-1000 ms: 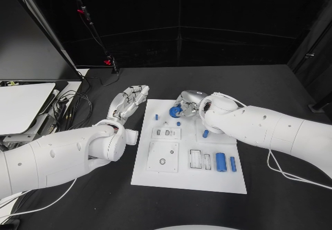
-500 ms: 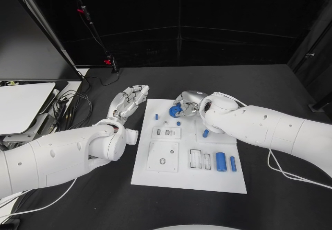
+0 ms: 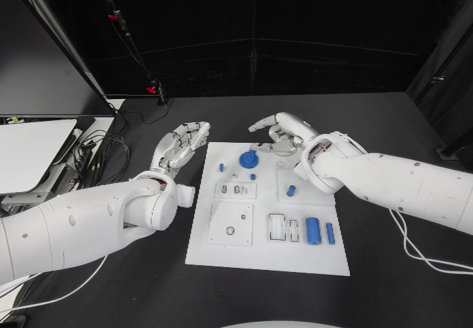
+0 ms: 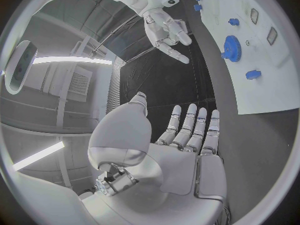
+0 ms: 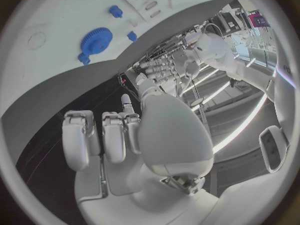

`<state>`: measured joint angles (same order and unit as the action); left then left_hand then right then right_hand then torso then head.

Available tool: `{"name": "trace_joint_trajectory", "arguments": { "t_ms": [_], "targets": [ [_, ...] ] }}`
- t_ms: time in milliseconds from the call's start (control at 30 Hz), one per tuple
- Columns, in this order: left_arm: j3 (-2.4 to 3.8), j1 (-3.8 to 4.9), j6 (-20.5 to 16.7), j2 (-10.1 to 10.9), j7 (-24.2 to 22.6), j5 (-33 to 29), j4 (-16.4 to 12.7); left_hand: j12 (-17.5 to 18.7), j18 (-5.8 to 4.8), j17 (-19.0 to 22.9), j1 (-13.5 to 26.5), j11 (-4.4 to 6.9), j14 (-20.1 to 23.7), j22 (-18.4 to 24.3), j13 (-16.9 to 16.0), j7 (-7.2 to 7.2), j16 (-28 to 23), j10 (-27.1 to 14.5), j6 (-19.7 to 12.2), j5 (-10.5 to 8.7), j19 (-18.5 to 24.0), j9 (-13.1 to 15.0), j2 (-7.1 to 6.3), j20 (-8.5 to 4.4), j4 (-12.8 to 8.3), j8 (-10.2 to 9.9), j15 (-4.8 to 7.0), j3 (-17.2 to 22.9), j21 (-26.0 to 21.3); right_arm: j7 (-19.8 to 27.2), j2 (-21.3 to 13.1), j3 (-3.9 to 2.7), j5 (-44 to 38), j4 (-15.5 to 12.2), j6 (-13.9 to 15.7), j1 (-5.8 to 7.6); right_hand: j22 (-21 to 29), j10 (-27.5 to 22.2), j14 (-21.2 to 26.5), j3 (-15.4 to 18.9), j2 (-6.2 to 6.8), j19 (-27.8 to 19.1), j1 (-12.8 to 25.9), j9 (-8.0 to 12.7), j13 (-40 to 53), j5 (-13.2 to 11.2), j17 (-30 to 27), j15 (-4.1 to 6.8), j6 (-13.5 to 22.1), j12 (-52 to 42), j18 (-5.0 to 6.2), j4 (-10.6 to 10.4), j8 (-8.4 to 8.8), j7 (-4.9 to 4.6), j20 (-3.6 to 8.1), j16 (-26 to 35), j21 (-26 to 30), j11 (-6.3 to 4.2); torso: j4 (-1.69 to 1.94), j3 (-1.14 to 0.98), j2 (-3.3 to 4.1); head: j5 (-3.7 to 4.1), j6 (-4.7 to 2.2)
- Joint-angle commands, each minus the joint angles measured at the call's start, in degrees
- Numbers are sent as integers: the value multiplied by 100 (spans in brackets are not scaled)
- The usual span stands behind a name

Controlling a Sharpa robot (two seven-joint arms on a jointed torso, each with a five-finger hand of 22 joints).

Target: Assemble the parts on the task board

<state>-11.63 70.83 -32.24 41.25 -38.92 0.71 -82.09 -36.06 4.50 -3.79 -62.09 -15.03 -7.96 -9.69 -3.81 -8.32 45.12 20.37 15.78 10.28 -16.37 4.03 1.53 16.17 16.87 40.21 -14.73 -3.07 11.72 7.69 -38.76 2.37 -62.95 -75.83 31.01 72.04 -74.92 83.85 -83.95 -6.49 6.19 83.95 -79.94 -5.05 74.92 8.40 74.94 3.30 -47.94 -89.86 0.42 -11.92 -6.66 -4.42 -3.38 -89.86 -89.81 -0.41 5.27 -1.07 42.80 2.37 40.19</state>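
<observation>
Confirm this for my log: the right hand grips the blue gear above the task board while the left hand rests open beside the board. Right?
Not quite. The right hand holds nothing; its fingers are apart, and the blue gear lies on the task board, as the head view shows. The left hand is indeed open beside the board.

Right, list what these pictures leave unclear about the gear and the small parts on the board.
- Blue gear, head view: too small to tell whether it sits on a peg or lies loose on the task board.
- Small blue piece, head view: right next to the right arm, shape unclear.
- Recesses in the board's inset plates, head view: too small to tell what fits them.
</observation>
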Motion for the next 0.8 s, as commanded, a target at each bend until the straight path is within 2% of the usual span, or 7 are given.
{"name": "trace_joint_trajectory", "arguments": {
  "t_ms": [33, 167, 233, 367, 500, 700, 800],
  "targets": [
    [5, 8, 72, 4, -1421, 35, -12, -25, 93, 5, -6, 0, -15, -11, 6, -867, 31, 25, 41, 22, -10, -8, 44, 22, -14, 29, -25, -31, 27, 635, -351, -6, 1440, -311, 423, 62, -1508, 615, -605, 48, -3, 605, -57, -33, 1508, 97, 1506, -70, -225, -14, -42, -39, -89, -81, -21, -14, -19, 92, -5, 4, 1, 53, -10],
    [5, 8, 74, 8, -1429, 35, -15, -28, 94, 5, -9, 0, -18, -13, 5, -867, 33, 28, 44, 23, -14, -8, 43, 23, -15, 31, -25, -35, 31, 774, -839, -4, 1621, -574, 129, 94, -1508, 615, -605, 66, -61, 605, -71, -51, 1508, 130, 1506, -135, -410, -14, -42, -64, -139, -152, -76, -14, -19, 153, -15, 14, -12, 127, -18],
    [5, 8, 76, 11, -1427, 35, -6, -28, 94, 5, -9, 0, -18, -13, 5, -867, 33, 29, 44, 23, -14, -8, 43, 23, -15, 31, -25, -35, 31, 848, -1041, -1, 1627, -637, -23, 100, -1508, 615, -605, 75, -74, 605, -70, -46, 1508, 112, 1506, -159, -418, -14, -42, -71, -128, -174, -95, -14, -19, 168, -40, 15, -26, 190, -21],
    [4, 7, 81, 12, -1430, 35, 8, -29, 94, 5, -10, 1, -19, -12, 5, -867, 34, 30, 44, 24, -12, -8, 43, 23, -15, 31, -25, -36, 30, 899, -1391, 5, 1516, -702, -175, 101, -1508, 615, -605, 103, -75, 605, -49, -36, 1508, 80, 1506, -184, -413, -14, -42, -89, -106, -190, -119, -14, -19, 187, -53, 1, -35, 363, -57],
    [4, 3, 77, 19, -1437, 35, 11, -29, 94, 5, -10, 1, -19, -12, 5, -867, 34, 30, 44, 24, -12, -8, 43, 23, -15, 31, -25, -36, 30, 849, -1731, 10, 1360, -693, -265, 59, -1508, 615, -605, 106, -80, 605, -59, -28, 1508, 90, 1506, -193, -402, -14, -42, -87, -89, -190, -131, -14, -19, 191, -42, 4, -30, 538, -84],
    [3, -22, 63, 21, -1461, 35, 27, -29, 94, 5, -10, 1, -19, -12, 5, -867, 34, 30, 44, 24, -12, -8, 43, 23, -15, 31, -25, -36, 30, 608, -1953, 13, 1051, -567, -328, -30, -1508, 615, -605, 91, -119, 605, -132, 1, 1508, 117, 1506, -212, -344, -14, -42, -52, -23, -198, -163, -14, -19, 209, -65, -3, -30, 643, -102],
    [4, -35, 65, 18, -1471, 35, 26, -32, 95, 5, -14, 1, -22, -14, 5, -867, 36, 33, 46, 26, -15, -9, 45, 24, -14, 32, -25, -41, 34, 471, -1985, 15, 889, -449, -412, -98, -1508, 615, -605, 100, -116, 605, -155, 18, 1508, 71, 1506, -214, -299, -14, -42, -36, 18, -195, -175, -14, -19, 211, -37, 8, -24, 711, -116]
  ]
}}
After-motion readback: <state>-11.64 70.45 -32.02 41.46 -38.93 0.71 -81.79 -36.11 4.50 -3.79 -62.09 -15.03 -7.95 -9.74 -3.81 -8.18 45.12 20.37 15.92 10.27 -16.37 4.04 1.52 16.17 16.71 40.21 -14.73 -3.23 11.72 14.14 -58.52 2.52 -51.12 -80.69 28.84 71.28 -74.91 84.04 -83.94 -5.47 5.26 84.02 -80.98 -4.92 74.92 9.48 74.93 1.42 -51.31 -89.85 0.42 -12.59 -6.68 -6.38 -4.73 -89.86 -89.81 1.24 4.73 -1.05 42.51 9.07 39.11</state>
